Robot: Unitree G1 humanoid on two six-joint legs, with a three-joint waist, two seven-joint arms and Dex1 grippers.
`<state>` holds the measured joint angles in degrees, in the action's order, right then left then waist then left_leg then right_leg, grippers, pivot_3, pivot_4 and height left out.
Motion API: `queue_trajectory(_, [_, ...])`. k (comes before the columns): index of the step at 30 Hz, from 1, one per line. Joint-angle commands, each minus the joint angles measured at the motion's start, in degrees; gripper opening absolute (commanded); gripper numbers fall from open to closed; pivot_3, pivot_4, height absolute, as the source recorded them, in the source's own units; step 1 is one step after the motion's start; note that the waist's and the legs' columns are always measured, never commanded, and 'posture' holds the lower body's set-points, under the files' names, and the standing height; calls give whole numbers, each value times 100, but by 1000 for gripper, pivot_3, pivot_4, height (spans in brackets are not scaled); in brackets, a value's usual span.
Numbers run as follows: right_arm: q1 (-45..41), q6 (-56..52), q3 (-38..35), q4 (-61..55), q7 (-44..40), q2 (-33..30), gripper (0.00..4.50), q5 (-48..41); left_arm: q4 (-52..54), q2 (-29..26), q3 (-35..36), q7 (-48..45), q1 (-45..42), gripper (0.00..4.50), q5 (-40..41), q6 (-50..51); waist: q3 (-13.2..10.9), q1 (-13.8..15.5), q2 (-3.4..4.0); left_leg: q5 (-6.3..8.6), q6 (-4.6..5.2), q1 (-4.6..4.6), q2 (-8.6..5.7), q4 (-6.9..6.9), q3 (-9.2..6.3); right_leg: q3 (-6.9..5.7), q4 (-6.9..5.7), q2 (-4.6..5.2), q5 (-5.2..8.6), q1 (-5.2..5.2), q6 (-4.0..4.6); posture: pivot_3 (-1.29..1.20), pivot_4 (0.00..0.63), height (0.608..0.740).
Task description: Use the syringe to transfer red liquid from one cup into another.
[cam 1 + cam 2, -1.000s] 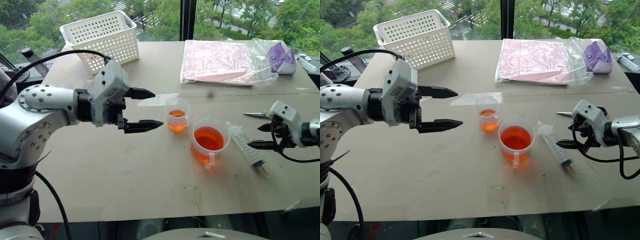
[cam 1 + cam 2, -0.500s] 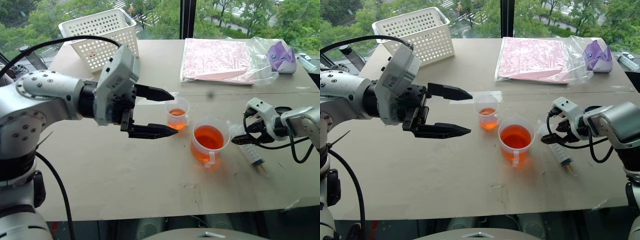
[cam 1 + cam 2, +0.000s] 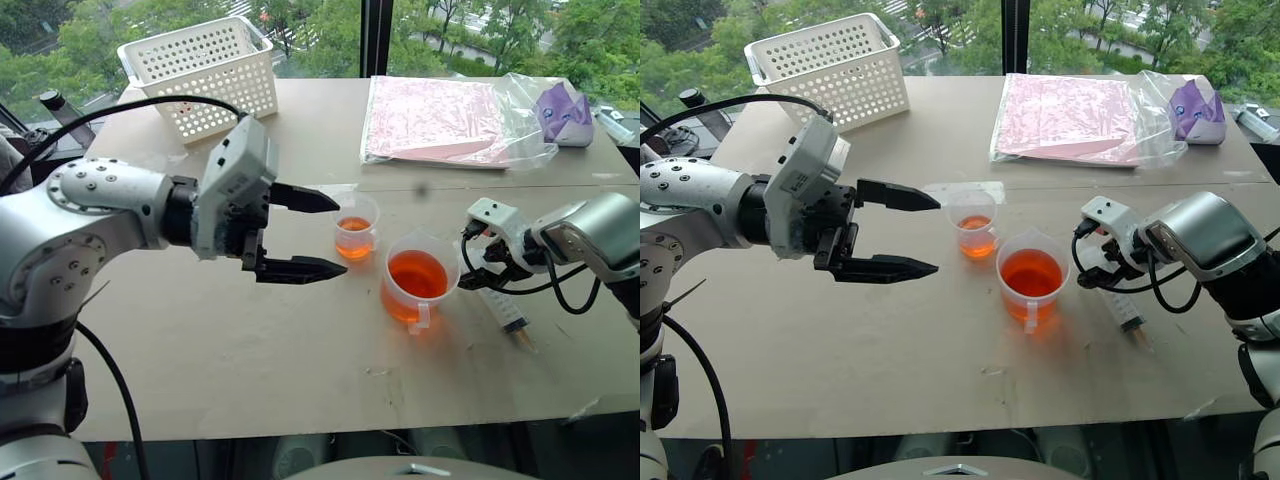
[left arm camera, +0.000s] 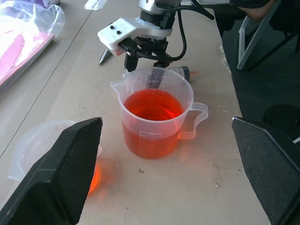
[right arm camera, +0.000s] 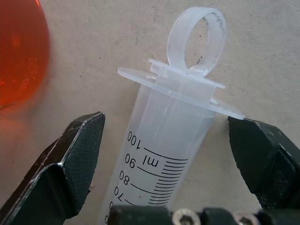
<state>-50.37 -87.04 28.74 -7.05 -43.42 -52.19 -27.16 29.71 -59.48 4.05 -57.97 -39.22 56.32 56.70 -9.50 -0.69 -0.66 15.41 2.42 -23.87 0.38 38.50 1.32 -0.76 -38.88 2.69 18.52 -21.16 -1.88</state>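
Note:
The syringe [image 5: 159,140] lies flat on the table to the right of the large cup [image 3: 415,280], its ring-ended plunger pushed in. My right gripper [image 3: 489,273] points steeply down over the plunger end. It is open, with one finger on each side of the barrel and a gap on both sides. The large cup holds orange-red liquid [image 4: 151,105]. The small cup stands just behind and left of it, holding a little of the same liquid. My left gripper [image 3: 341,236] hovers open and empty, just left of the small cup.
A white perforated basket [image 3: 205,75] stands at the back left. A plastic bag with pink sheets [image 3: 440,120] and a purple folded object [image 3: 565,115] lie at the back right. The table's front edge [image 3: 330,425] runs well in front of the cups.
My right gripper has swung left and tipped downward, from beside the syringe to straddling its plunger end. The left gripper has hardly moved.

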Motion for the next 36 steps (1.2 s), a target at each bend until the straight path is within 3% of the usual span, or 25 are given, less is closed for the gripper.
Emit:
queue_trajectory(1, [-144,27,182,121,-22,-18,4500,131,78,-15,235,-33,-15,4479,53,-128,1,1,-1,0,0,0,0,1,0,0,0,0,0,0,0,0,150,740])
queue_trajectory(3, [-211,15,180,231,52,42,3987,195,86,0,241,-13,-14,4500,68,-123,3,-6,-4,0,0,0,0,1,0,0,-1,0,0,0,0,0,150,740])
queue_trajectory(8, [-416,-175,-108,466,23,128,1760,150,92,42,221,102,-86,4500,119,-52,3,-5,-4,0,0,0,0,2,0,1,-3,0,0,-1,0,0,150,740])
queue_trajectory(9, [-451,-211,-150,471,-5,118,1505,117,99,36,234,108,-85,4500,136,-42,2,-6,-4,0,0,0,0,2,0,1,-3,0,0,-1,0,0,150,740])
queue_trajectory(16, [-729,-505,-864,406,-472,-369,1491,-380,67,26,249,134,-109,4500,148,-45,2,11,-3,0,0,-5,0,1,2,2,-3,1,0,-7,0,0,150,740])
queue_trajectory(21, [-1152,-333,-1880,852,-286,-161,1491,-411,-91,189,269,262,-219,4500,113,-124,2,-20,-4,0,0,-5,0,0,3,5,-5,0,0,-7,0,0,150,740])
queue_trajectory(26, [-1469,301,-3775,700,125,760,1491,-757,-484,578,549,434,-428,4500,229,-331,3,-14,-6,0,-1,-6,1,-2,7,8,-9,-3,0,-11,0,0,150,740])
queue_trajectory(32, [-911,404,-5782,-1155,471,1968,1491,-2046,-1226,1393,555,997,-1189,4500,11,-671,14,89,-23,-2,-3,-20,1,-5,0,-4,-11,0,-2,-11,-2,0,150,740])
queue_trajectory(36, [-540,608,-6273,-2288,1109,2756,1491,-2738,-1776,2000,476,1251,-1863,4500,-60,-766,15,88,-24,-2,-2,-44,-1,23,-2,-5,-31,0,-6,-22,-9,0,150,740])
